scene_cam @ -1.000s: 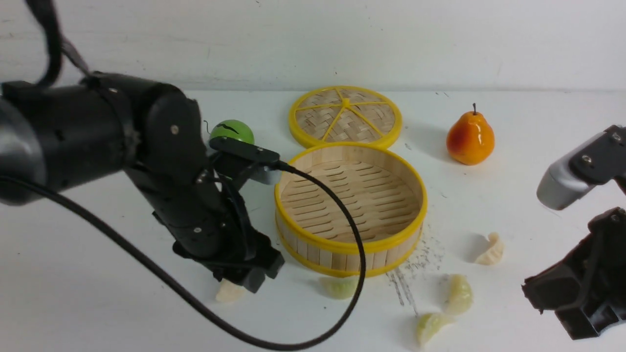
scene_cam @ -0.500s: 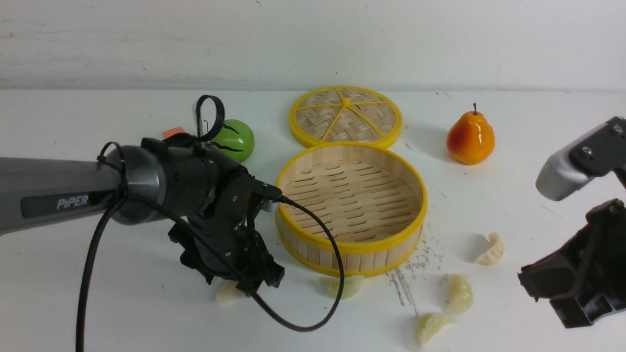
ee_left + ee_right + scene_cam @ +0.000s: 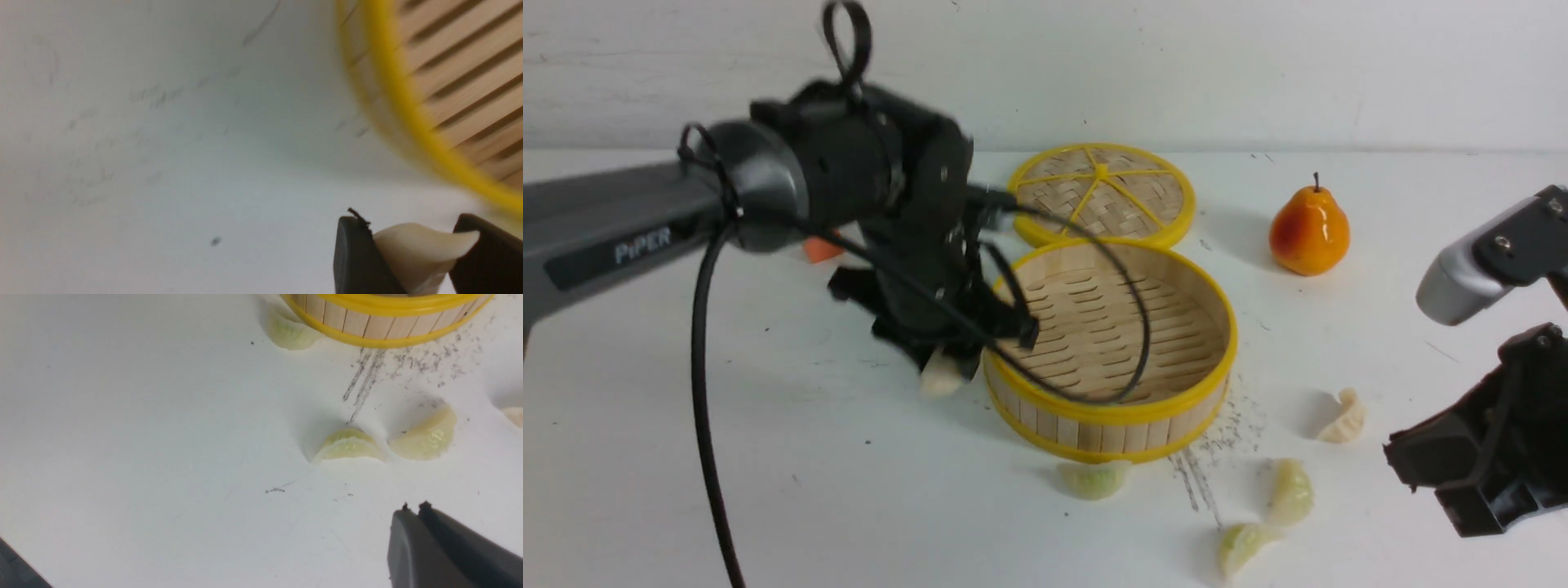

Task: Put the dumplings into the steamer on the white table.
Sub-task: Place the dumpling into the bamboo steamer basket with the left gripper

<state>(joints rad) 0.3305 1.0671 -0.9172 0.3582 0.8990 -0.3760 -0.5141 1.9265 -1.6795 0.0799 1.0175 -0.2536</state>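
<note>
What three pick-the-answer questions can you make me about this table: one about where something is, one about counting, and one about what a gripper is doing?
1. Where is the pear?
A. on the white table, right of the lid
B. on top of the lid
C. hanging on the wall

2. How many dumplings lie on the table?
A. two
B. four
C. six

3. The left gripper is:
A. open and empty
B. shut on nothing
C. shut on a dumpling

Answers:
1 A, it stands on bare table beside the lid.
2 B, four lie loose on the table.
3 C, a cream dumpling sits pinched between its jaws.
</note>
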